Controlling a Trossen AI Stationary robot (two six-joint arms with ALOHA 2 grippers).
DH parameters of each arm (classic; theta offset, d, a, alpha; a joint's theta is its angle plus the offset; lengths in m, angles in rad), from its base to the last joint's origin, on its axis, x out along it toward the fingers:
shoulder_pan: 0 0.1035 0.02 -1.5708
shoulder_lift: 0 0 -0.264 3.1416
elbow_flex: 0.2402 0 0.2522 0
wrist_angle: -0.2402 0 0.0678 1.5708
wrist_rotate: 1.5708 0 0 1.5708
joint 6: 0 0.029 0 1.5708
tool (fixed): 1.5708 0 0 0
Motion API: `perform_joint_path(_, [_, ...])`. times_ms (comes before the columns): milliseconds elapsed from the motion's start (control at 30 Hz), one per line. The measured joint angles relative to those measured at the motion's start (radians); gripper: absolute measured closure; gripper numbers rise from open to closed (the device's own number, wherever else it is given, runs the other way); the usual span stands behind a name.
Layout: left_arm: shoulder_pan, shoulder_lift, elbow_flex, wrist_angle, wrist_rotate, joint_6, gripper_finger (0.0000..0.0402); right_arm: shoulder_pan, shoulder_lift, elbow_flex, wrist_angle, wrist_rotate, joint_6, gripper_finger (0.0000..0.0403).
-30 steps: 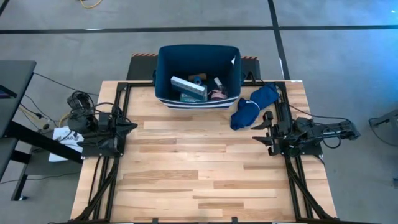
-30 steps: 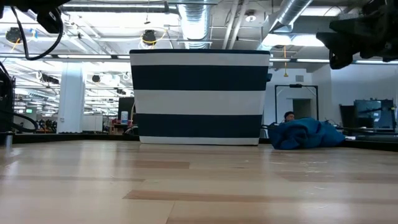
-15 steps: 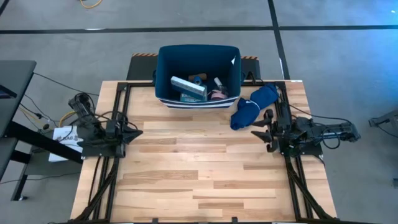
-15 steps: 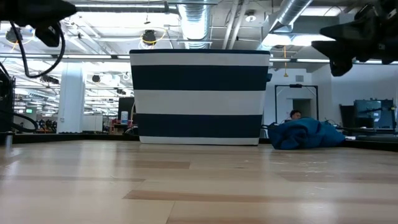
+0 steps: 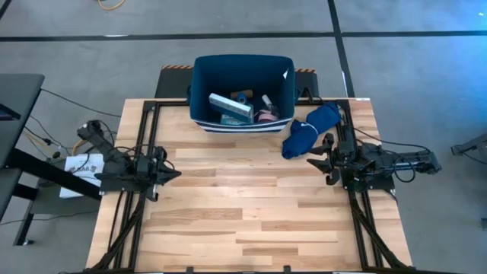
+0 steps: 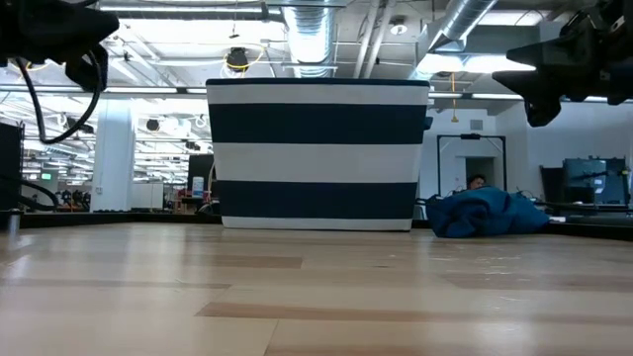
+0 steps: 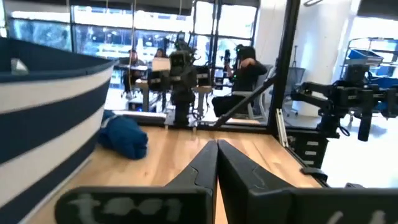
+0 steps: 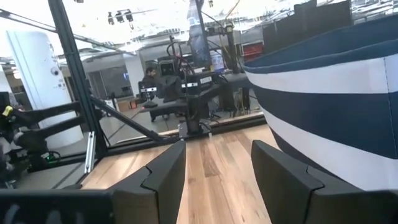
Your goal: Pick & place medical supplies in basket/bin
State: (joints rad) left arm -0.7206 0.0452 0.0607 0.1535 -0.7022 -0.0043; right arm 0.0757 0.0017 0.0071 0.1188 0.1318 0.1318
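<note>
Left gripper (image 5: 173, 173) has its fingers pressed together, holding nothing, over the table's left edge. Right gripper (image 5: 312, 161) has fingers apart, also w/o load, at the right edge near the crumpled soft blue cloth (image 5: 307, 128). Dark navy fabric basket w/ pale stripes (image 5: 199, 87) sits at the far edge; several small supplies (image 5: 230, 106) lie inside. No loose supplies show on the light wood table (image 5: 243, 221), so the job looks about done.
</note>
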Motion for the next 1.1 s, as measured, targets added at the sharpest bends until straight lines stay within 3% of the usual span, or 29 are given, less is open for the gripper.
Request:
perform_joint_path(167, [0.117, 0.000, 0.000, 0.012, 0.093, 0.044, 0.0401, 0.000, 0.000, 0.000, -0.014, 0.000, 0.000, 0.0227])
perform_joint_path(333, [0.230, 0.000, 0.001, -0.069, 0.260, 0.012, 0.0401, 0.000, 0.000, 0.000, -0.021, 0.000, 0.000, 0.0225])
perform_joint_path(533, [0.332, 0.000, 0.001, -0.087, 0.332, 0.004, 0.0401, 0.000, 0.000, -0.001, -0.021, 0.000, 0.000, 0.0227])
perform_joint_path(667, [0.369, 0.000, -0.002, -0.143, 0.364, -0.030, 0.0401, 0.000, 0.000, -0.001, -0.022, 0.000, 0.000, 0.0227])
perform_joint_path(900, [0.394, 0.001, -0.048, 0.053, 0.442, 0.060, 0.0401, 0.000, 0.001, -0.001, -0.022, 0.000, 0.000, 0.0226])
perform_joint_path(1100, [0.416, -0.008, -0.048, -0.008, 0.489, 0.064, 0.0401, 0.000, 0.001, -0.001, -0.022, 0.000, 0.000, 0.0226])
